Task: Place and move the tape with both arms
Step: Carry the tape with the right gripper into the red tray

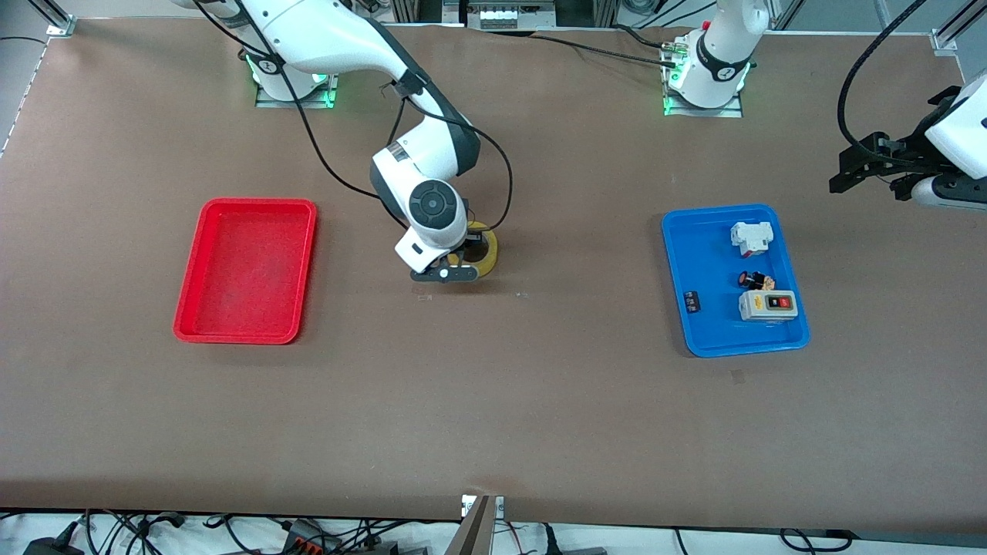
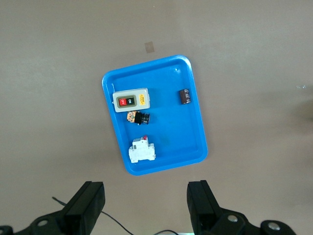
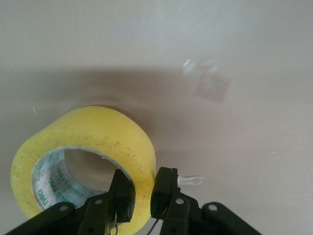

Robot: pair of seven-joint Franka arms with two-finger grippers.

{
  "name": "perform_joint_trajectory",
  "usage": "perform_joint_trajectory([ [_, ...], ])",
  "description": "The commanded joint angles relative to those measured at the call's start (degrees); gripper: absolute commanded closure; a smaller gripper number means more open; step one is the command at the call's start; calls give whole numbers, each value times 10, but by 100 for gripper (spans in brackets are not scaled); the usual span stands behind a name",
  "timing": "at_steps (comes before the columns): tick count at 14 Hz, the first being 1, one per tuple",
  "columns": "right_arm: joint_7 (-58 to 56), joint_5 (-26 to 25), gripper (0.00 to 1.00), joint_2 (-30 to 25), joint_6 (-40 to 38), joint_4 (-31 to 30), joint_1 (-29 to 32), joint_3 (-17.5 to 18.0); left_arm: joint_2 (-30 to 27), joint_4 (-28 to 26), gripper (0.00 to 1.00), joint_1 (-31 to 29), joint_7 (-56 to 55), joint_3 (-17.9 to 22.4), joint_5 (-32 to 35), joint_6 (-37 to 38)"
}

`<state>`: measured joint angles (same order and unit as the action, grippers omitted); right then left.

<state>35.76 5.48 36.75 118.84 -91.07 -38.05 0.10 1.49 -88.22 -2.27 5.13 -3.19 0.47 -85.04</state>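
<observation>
tape (image 3: 83, 147) wall pinched, right pincer (image 3: 144, 196) | left pincer (image 2: 146, 205) spread over blue tray (image 2: 195, 127)

A brown table (image 1: 493, 401) carries everything. A red tray (image 1: 247, 270) lies toward the right arm's end, and a blue tray (image 1: 698, 339) toward the left arm's end (small switch parts sit inside it). Between them, near the middle, the yellow tape (image 1: 486, 254) hangs in the right gripper above the tabletop, well apart from both trays.
</observation>
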Motion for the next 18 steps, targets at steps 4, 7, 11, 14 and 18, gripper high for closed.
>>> perform_joint_trajectory([
  [4, -146, 2, 100, -113, -94, -41, 208, 2, 14, 19, 0, 2, -6, 0, -4, 15],
  [7, -264, -3, 100, -127, -92, -96, 313, 0, 13, 21, 0, 2, -6, -2, -5, 15],
  [11, -313, -75, 100, -163, -52, -179, 378, -6, 8, 22, 0, 2, -6, -2, -4, 16],
  [14, -341, -78, 100, -187, 35, -271, 408, -6, 8, 30, 0, 2, -6, -2, -5, 16],
  [18, -346, -82, 98, -193, 102, -323, 408, -7, 11, 33, 0, 2, -6, -2, -4, 16],
])
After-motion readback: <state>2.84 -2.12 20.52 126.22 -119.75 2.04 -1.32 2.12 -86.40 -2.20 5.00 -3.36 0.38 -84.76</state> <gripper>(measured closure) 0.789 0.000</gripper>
